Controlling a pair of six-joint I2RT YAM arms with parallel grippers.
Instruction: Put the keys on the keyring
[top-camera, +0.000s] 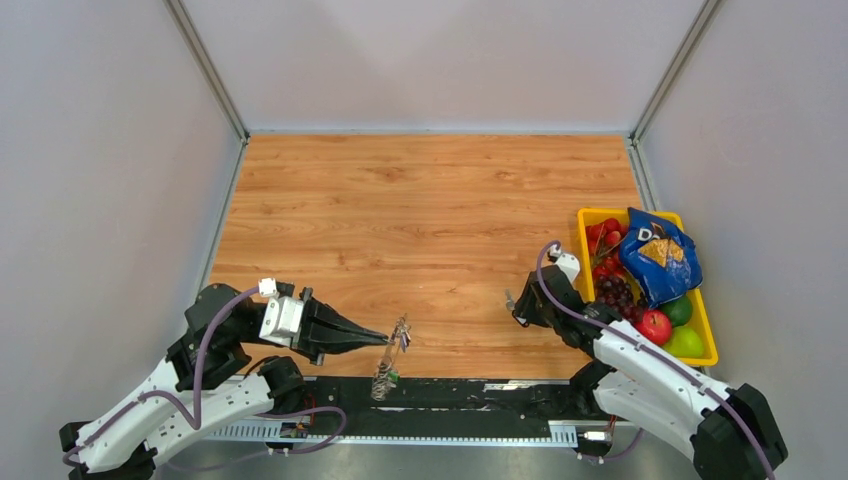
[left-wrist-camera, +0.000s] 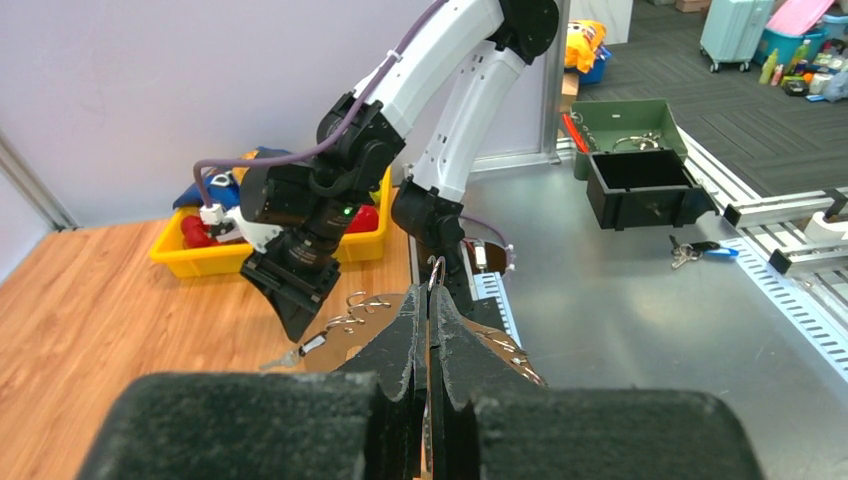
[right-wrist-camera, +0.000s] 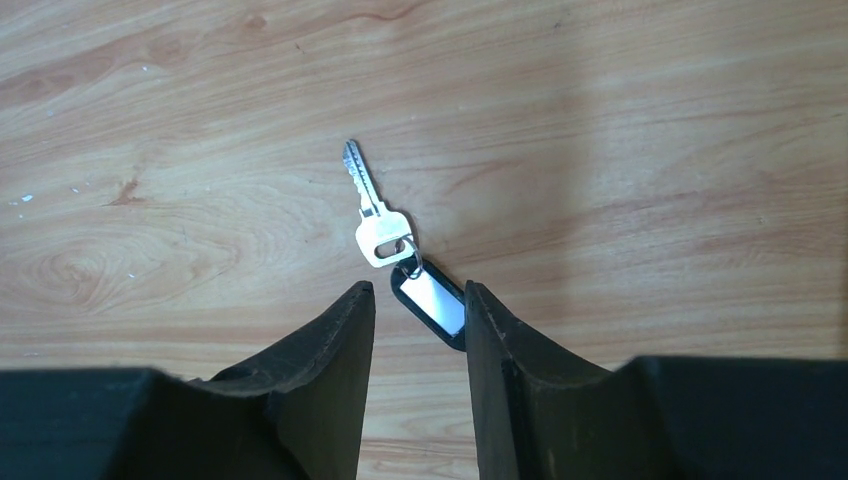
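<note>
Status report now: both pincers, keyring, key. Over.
Left pincer shut on keyring. Right pincer open over key, flat on table, black tag between the tips. No obstacle seen.

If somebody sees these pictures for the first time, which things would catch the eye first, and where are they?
Probably the yellow tray at the table's right edge, full of bright fruit under a blue chip bag. Next, the left gripper, shut on the keyring near the front edge. Last, a silver key with a black tag, lying between the open right gripper's fingers.
</note>
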